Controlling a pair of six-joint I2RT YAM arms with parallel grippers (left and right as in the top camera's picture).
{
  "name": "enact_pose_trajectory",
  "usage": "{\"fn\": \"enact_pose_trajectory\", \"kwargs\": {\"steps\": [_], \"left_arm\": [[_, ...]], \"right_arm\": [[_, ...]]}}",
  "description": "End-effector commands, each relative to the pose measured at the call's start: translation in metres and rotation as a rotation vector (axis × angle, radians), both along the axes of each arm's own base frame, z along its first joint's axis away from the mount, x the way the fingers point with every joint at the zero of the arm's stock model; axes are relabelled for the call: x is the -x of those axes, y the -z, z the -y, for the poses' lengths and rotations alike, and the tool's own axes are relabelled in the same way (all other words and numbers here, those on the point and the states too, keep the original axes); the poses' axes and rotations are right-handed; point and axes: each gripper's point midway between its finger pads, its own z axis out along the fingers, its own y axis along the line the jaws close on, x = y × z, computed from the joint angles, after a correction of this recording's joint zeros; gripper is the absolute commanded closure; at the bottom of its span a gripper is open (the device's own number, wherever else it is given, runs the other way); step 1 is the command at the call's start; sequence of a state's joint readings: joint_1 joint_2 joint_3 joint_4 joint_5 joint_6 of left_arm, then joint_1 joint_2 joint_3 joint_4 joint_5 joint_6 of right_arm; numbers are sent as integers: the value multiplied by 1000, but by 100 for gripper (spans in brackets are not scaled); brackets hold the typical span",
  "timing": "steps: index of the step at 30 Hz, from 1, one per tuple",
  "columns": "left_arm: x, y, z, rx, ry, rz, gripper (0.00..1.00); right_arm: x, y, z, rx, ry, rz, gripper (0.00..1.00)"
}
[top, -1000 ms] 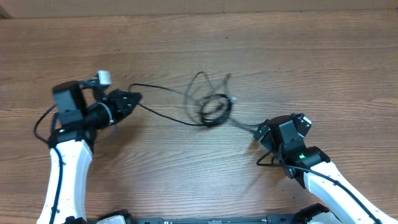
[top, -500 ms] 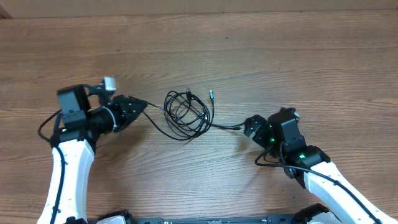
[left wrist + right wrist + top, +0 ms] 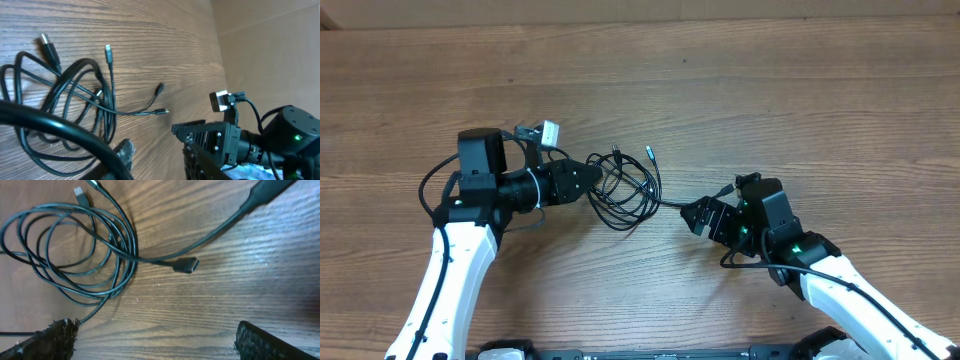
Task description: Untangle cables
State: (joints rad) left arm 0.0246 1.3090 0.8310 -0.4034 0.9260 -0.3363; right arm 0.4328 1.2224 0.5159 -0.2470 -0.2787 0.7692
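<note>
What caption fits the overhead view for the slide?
Tangled black cables on a wooden table, left pincer at the bundle's edge, right pincer open nearby.

Brown wood-grain tabletop (image 3: 770, 90). The cables (image 3: 625, 195) lie on it in one loose tangled coil, roughly mid-tabletop. Two plug ends (image 3: 650, 155) point toward the far edge.

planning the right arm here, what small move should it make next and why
Probably ease the right gripper forward and close on the loose plug end: the jaws stand open, the plug lies free just ahead of them, and its cord runs back into the tangled cables, so one strand could be drawn out.
</note>
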Motion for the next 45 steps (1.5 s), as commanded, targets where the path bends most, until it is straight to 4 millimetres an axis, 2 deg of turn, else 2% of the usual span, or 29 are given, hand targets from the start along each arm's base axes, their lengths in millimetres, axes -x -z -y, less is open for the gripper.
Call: {"fn": "enact_pose_trajectory", "kwargs": {"steps": [1, 2, 6, 10, 13, 14, 19, 22, 24, 27, 34, 37, 45], "left_arm": [[-6, -8, -3, -42, -23, 47, 89], [-6, -8, -3, -42, -23, 47, 96], [-5, -13, 0, -17, -2, 64, 96], [-1, -53, 17, 158, 116, 163, 96], [4, -86, 26, 269, 208, 241, 96], [8, -99, 29, 309, 251, 269, 96], [23, -120, 33, 365, 372, 337, 96], [26, -122, 34, 374, 389, 335, 96], [26, -122, 34, 379, 385, 322, 96], [25, -124, 34, 384, 381, 315, 96], [24, -141, 40, 408, 378, 303, 96], [34, -156, 50, 425, 440, 328, 96], [57, -179, 72, 449, 540, 383, 96]], "right_arm": [[7, 8, -9, -21, -53, -44, 0], [9, 10, -10, -26, -60, -57, 0], [16, 14, -20, -74, -105, -97, 0], [20, 2, -40, -182, -189, -94, 0], [19, -16, -55, -259, -295, -15, 0], [19, -32, -66, -313, -386, 68, 0], [7, -68, -81, -370, -519, 317, 0], [-6, -85, -84, -374, -514, 433, 0], [-13, -88, -83, -358, -491, 466, 0], [-18, -83, -82, -318, -455, 471, 0], [-20, -73, -100, -166, -378, 533, 0], [-31, -73, -97, -83, -288, 579, 0], [-40, -97, -101, -166, -233, 636, 0]]}}
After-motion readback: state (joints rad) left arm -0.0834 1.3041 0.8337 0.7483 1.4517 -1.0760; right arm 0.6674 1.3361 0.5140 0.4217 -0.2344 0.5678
